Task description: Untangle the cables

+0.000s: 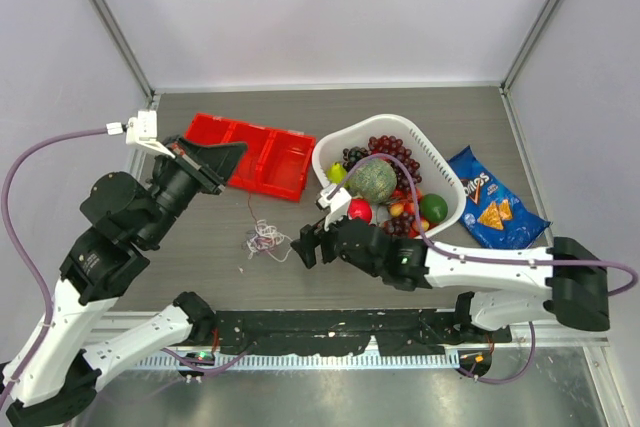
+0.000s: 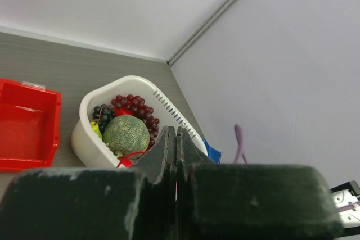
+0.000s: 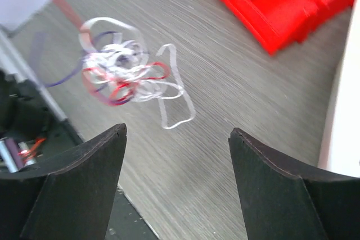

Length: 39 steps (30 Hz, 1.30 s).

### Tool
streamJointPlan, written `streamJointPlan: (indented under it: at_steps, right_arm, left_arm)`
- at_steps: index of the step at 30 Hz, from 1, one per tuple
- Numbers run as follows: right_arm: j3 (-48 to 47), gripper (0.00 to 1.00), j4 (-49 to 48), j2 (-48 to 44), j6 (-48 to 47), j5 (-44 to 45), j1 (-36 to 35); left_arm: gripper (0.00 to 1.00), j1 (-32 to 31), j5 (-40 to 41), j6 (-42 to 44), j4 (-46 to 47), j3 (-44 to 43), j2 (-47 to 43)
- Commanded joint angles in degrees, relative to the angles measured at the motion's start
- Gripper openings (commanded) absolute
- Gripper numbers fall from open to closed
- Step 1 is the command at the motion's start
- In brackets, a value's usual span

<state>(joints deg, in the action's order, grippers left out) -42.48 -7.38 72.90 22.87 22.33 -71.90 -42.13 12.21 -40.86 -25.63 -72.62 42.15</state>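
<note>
The cables (image 1: pixel 263 239) are hanging bunched in one knot over the table (image 1: pixel 200 252), so I am judging nearly all the untangling left. My right gripper (image 1: pixel 300 245) is gaping wide beside them, empty; my left gripper (image 1: pixel 225 159) is hanging shut, raised. The bin (image 1: pixel 262 157) and basket (image 1: pixel 437 169) are crowding the far side, the near edge is sitting close, and room is lying leftward.

The cables (image 3: pixel 126 77) ahead form a white, red and purple knot over the grey, fine-streaked table (image 3: pixel 242 105). My right gripper (image 3: pixel 177 133) is matt black. Upper right, the tray (image 3: pixel 281 4) is bright red. Overhead, the basket (image 1: pixel 440 159) is white and the chip bag (image 1: pixel 490 209) blue.
</note>
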Motion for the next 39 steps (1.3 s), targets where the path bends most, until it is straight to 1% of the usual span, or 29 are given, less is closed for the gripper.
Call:
streamJointPlan:
  at_steps: [1,2,4,8,9,13,17,19,20,22,25,27,29,32,33,35,38,39]
  right_arm:
    - [-2.35,0.79,-3.95,-4.61,-9.50,-11.50,-0.35]
    - [-3.04,0.79,-6.31,-4.53,-9.69,-13.34,-0.43]
    - [-5.50,0.78,-8.26,-3.04,-9.69,-14.24,-0.61]
    - [-12.62,0.71,-10.28,2.76,-9.51,-12.75,-0.87]
    - [-14.46,0.70,-10.72,4.77,-9.51,-11.79,-1.05]
    - [-16.49,0.69,-15.56,9.61,-9.08,-7.14,-1.84]
    - [-15.97,0.66,-21.70,14.27,-8.02,-0.20,-1.84]
    - [-15.53,0.59,-24.61,17.16,-7.93,0.26,-1.84]
    - [-15.09,0.54,-25.92,18.66,-7.41,0.00,-1.84]
    - [-13.08,0.48,-27.42,21.04,-5.66,-0.09,-1.93]
    - [-6.33,0.45,-31.98,23.86,-2.93,2.19,-1.84]
    - [-4.03,0.42,-31.48,26.32,-2.22,3.07,-1.93]
    - [-2.01,0.42,-30.60,28.08,-0.99,4.56,-1.93]
    - [1.43,0.45,-31.47,27.47,-0.02,6.67,-1.93]
    - [2.39,0.48,-31.38,27.12,-0.02,7.20,-1.93]
    - [2.75,0.51,-29.64,26.24,-0.20,9.04,-1.84]
    - [2.75,0.54,-27.96,25.97,-1.16,10.98,-1.84]
    - [2.93,0.58,-27.78,26.06,-1.08,11.16,-1.75]
  left_arm:
    - [0.00,0.03,2.91,-2.73,0.23,-0.07,0.21]
    - [0.00,0.03,2.65,-2.99,0.23,-0.07,0.13]
    - [0.00,0.03,2.56,-3.70,0.23,0.02,-0.14]
    - [0.00,0.03,3.44,-5.01,0.49,0.37,-0.84]
    - [0.00,0.03,3.61,-5.19,0.23,0.29,-0.84]
    - [0.00,0.03,2.56,-6.25,0.23,-0.50,-0.58]
    - [0.00,0.03,1.07,-7.39,1.89,-0.42,-0.75]
    - [0.00,0.03,0.45,-7.74,2.86,-0.50,-0.58]
    - [0.00,0.03,0.54,-7.83,2.78,-1.11,-0.40]
    - [0.00,0.03,0.62,-7.13,2.60,-2.87,0.38]
    - [0.00,0.03,0.36,-3.89,1.99,-7.61,2.66]
    - [0.00,0.03,2.02,-0.99,0.67,-12.09,4.77]
    - [0.00,-0.06,4.48,1.91,-0.12,-16.83,6.53]
    - [0.00,0.03,6.86,6.57,-0.65,-22.55,9.96]
    - [0.00,0.03,7.47,7.72,-1.17,-24.48,10.93]
    - [0.00,0.03,7.92,9.83,-2.32,-27.83,13.30]
    - [0.00,0.03,8.01,11.06,-2.41,-30.56,14.62]
    - [0.00,0.03,8.01,11.24,-2.06,-31.17,14.71]
